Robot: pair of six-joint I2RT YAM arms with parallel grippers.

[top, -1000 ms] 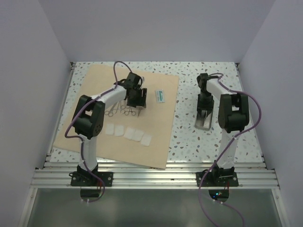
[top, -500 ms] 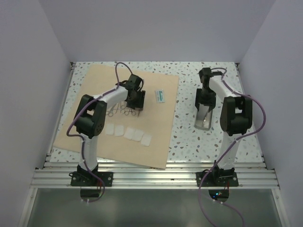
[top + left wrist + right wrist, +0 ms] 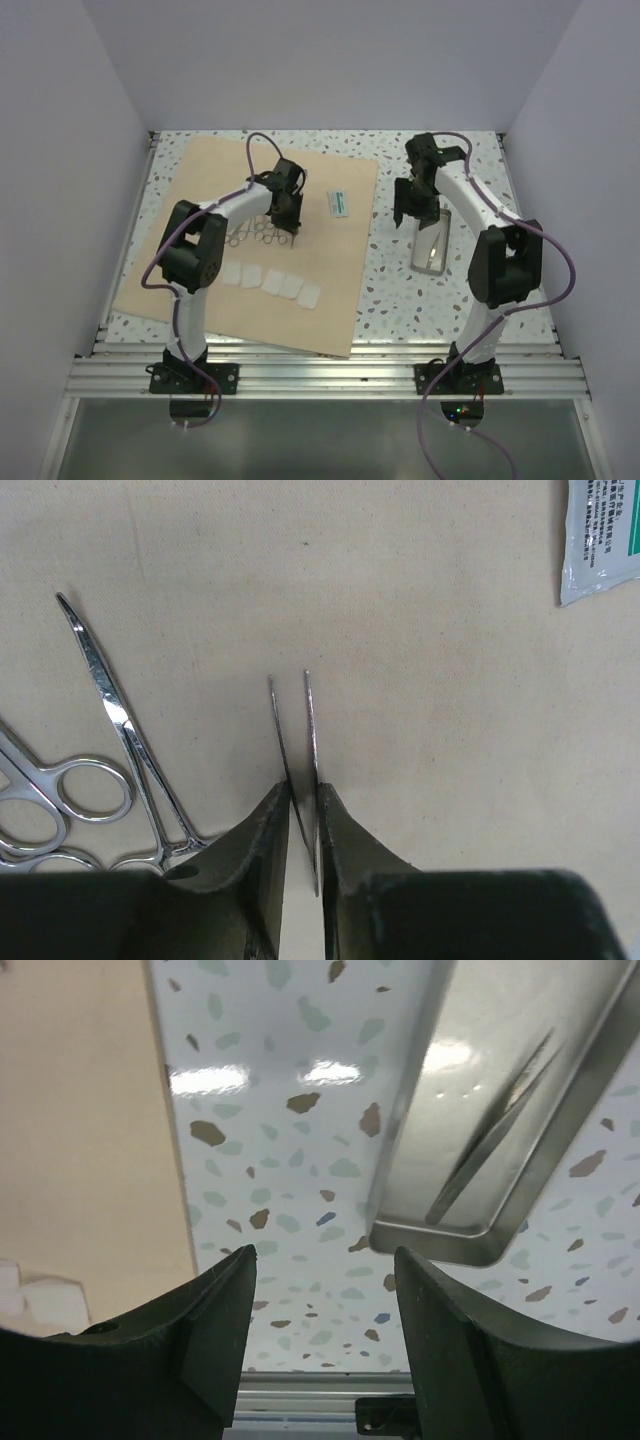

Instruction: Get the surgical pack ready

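The tan wrap sheet lies flat on the left of the table. On it are steel scissors and forceps and a row of white gauze squares. My left gripper is low over the sheet, its jaws shut on thin steel tweezers whose two tips stick out ahead of the left gripper. Curved forceps lie just left of it. The steel tray sits on the tabletop at right with a slim tool inside. My right gripper hangs open and empty left of the tray.
A white printed packet lies on the sheet right of the left gripper, also seen as the packet in the left wrist view. The sheet's right edge runs close to the tray. An aluminium rail borders the near side.
My left gripper has dropped onto the sheet and closed on the tweezers. My right gripper has opened, risen off the tray and swung left and farther back.
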